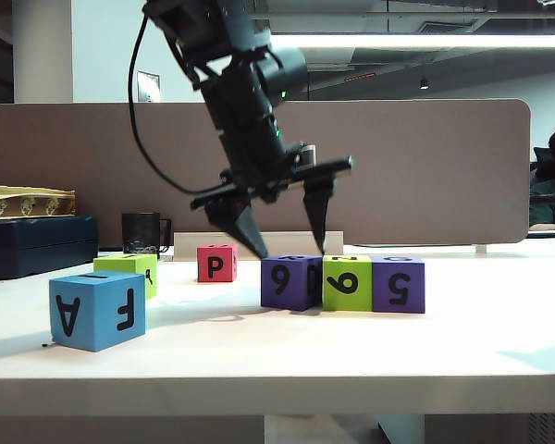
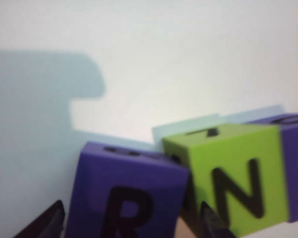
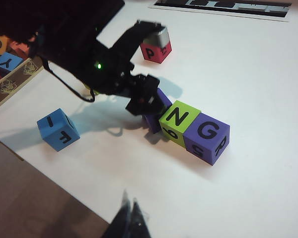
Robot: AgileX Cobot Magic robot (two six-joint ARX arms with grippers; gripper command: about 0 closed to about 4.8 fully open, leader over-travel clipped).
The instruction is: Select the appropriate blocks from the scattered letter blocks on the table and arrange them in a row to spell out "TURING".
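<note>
Letter blocks stand on the white desk (image 1: 370, 351): a purple block (image 1: 291, 282), a lime green block (image 1: 348, 282) and a second purple block (image 1: 399, 284) touch in a row near the middle. A red block (image 1: 216, 263) sits behind, and a blue block (image 1: 98, 310) and another lime green block (image 1: 129, 268) lie well apart to the left. The left pincer (image 1: 287, 242) hangs over the first purple block, fingers spread apart, clear of its sides. The right pincer (image 3: 130, 215) hovers near the desk's front edge, tips together. A black mug (image 1: 142, 232) stands at the back.
</note>
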